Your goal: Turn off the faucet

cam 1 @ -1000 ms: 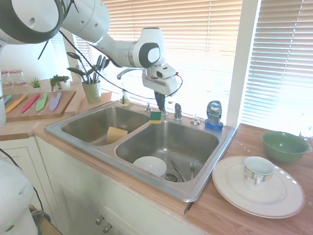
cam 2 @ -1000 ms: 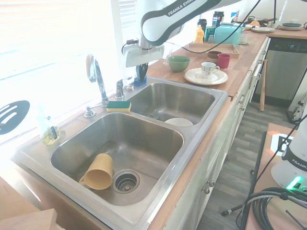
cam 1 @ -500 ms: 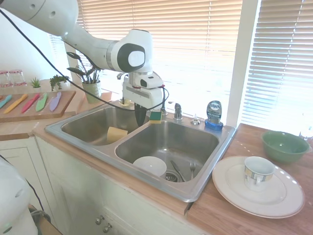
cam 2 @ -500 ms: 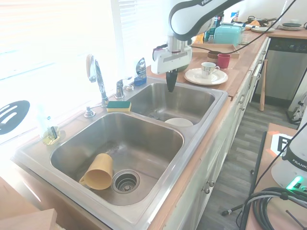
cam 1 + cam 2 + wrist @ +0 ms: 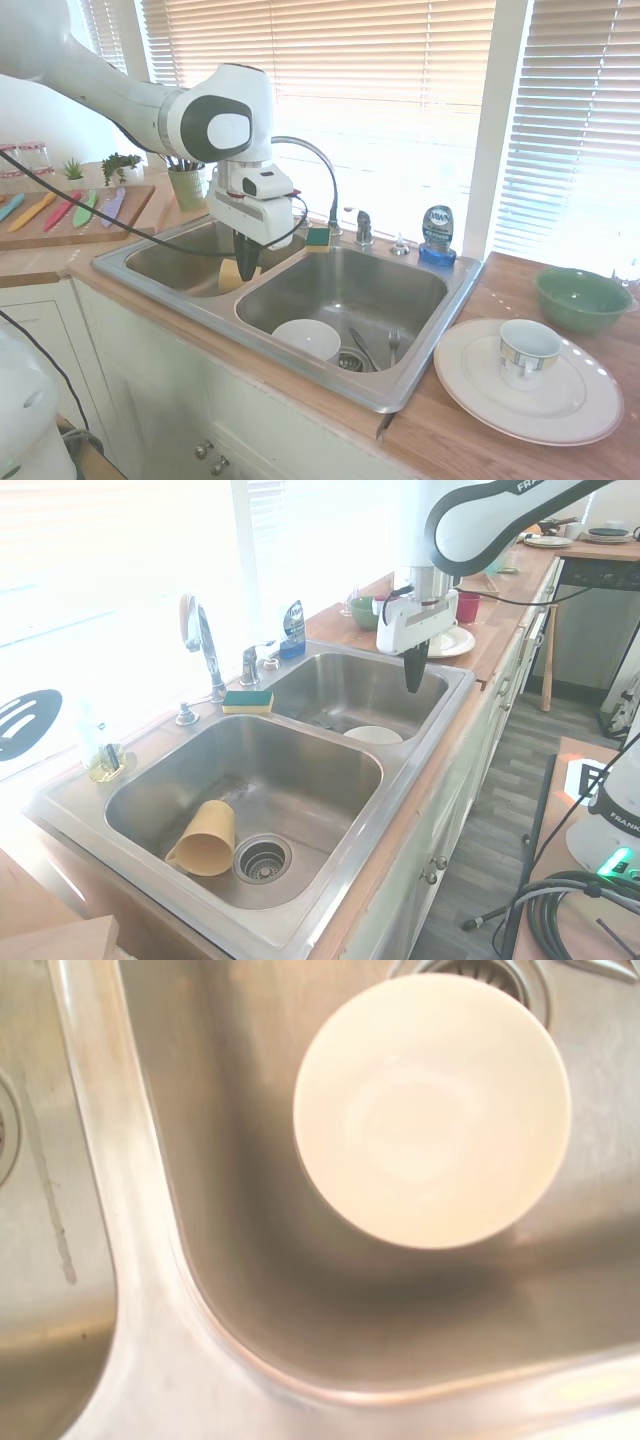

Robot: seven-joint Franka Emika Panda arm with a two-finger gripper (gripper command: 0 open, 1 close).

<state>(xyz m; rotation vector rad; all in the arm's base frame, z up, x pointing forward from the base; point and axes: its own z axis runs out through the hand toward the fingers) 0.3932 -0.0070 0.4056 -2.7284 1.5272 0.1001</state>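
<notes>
First exterior view: the gripper (image 5: 246,268), fingers together and holding nothing, hangs over the sink's front divider, well apart from the faucet (image 5: 322,180) arching at the back rim; second exterior view: no water visible, so the task looks done or retreat underway; wrist view: only a white bowl (image 5: 432,1108) in the basin.

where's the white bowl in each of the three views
First exterior view: white bowl at the near edge of the right-hand basin, beside the drain.
Second exterior view: white bowl in the far basin, below the gripper.
Wrist view: white bowl fills the upper middle.
Shared landmark: the divider between the basins.
</notes>
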